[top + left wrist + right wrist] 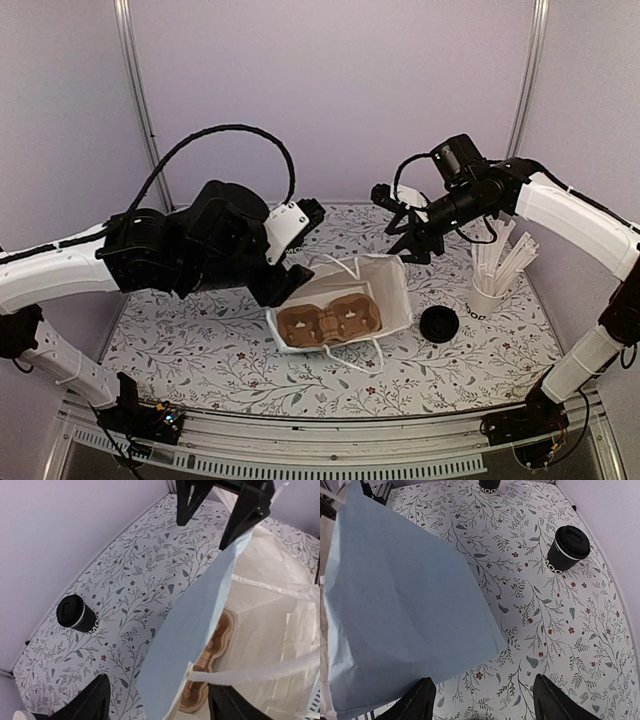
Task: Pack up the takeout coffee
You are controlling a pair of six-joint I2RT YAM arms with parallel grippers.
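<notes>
Looking down from above, the pale-blue bag (392, 300) sits on the flowery table (200, 350) with its mouth open. The brown cup carrier (328, 322) is inside it. The little black coffee cup (439, 324) stands on the table just right of the bag, between it and the white cup of sticks (487, 297) (so it is not in the bag). The left gripper (295, 283) is at the bag's left edge. The right gripper (408, 245) is at its far right corner.

From the left wrist, the left fingers stand wide apart with the bag's edge between them, not pinched. The right gripper is spread wide too.

From the right wrist, the right fingers are wide apart over the table and hold nothing. The cup, lid on, stands upright, well apart from the bag.
</notes>
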